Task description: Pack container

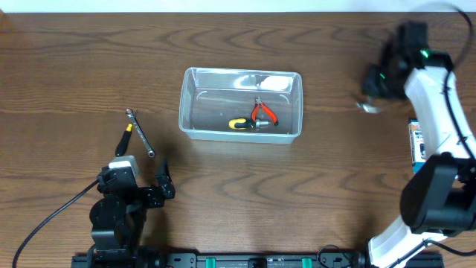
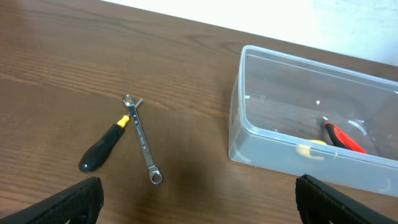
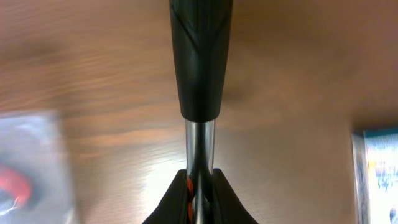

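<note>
Left arm [image 1: 111, 216] is sitting low at the near left edge of the bench [image 1: 74, 59], wrist pointing toward the far side. Left end effector [image 2: 199, 182] is hanging spread wide with nothing between the fingers. A wrench [image 2: 142, 139] and a black-and-yellow screwdriver [image 2: 102, 148] are lying on the wood just ahead of it, touching near the wrench's far end. Right arm [image 1: 435, 97] is reaching out to the far right of the bench, well apart from the container [image 1: 186, 112]. Right end effector [image 3: 199, 191] is pinching the bare metal shaft of a black-handled tool [image 3: 200, 62], with the handle sticking out ahead of the fingers. A blue-and-white box [image 3: 379, 168] is lying on the bench to the right of that arm's wrist. The container is sitting upright near mid-bench, long side running left to right. It is cloudy grey plastic with rounded corners and a rim. Inside, red-handled pliers [image 1: 262, 113] and a yellow-and-black tool [image 1: 242, 123] are lying on the floor toward the near right.
</note>
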`<action>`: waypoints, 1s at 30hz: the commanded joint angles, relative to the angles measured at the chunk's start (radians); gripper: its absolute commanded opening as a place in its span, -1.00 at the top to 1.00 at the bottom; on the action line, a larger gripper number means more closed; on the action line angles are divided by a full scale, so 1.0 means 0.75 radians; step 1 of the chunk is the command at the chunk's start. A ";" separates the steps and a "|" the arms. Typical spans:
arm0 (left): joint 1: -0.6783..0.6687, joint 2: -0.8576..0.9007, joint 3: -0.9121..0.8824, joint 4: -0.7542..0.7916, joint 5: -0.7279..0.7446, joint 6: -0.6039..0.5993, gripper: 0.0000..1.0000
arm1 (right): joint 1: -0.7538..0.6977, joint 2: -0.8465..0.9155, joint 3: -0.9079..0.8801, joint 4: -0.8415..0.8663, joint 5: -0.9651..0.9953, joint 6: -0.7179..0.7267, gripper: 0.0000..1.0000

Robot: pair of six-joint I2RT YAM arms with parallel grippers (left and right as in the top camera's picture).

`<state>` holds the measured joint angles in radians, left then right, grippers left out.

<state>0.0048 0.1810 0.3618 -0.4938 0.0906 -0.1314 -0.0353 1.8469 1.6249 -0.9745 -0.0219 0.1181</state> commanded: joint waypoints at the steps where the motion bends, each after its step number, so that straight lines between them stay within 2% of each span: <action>1: 0.001 -0.001 0.030 0.001 0.004 -0.007 -0.96 | 0.191 -0.012 0.172 -0.077 -0.047 -0.527 0.98; 5: 0.001 -0.001 0.030 0.001 0.004 -0.007 -0.96 | 0.418 -0.012 0.227 -0.125 -0.046 -0.944 0.98; 11: 0.001 -0.001 0.030 0.000 0.004 -0.007 -0.96 | 0.645 0.039 0.222 -0.105 -0.058 -1.256 0.97; 18: 0.001 -0.001 0.030 0.001 0.004 -0.007 -0.96 | 0.764 0.204 0.222 -0.061 -0.104 -1.297 0.98; 25: 0.001 -0.001 0.030 0.000 0.005 -0.007 -0.96 | 0.773 0.422 0.222 -0.052 -0.223 -1.326 0.97; 30: 0.001 -0.001 0.030 0.001 0.005 -0.007 -0.96 | 0.773 0.484 0.222 -0.056 -0.222 -1.325 0.98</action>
<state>0.0048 0.1806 0.3618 -0.4934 0.0906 -0.1314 0.5400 2.2063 1.7836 -1.0145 -0.1593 -0.8558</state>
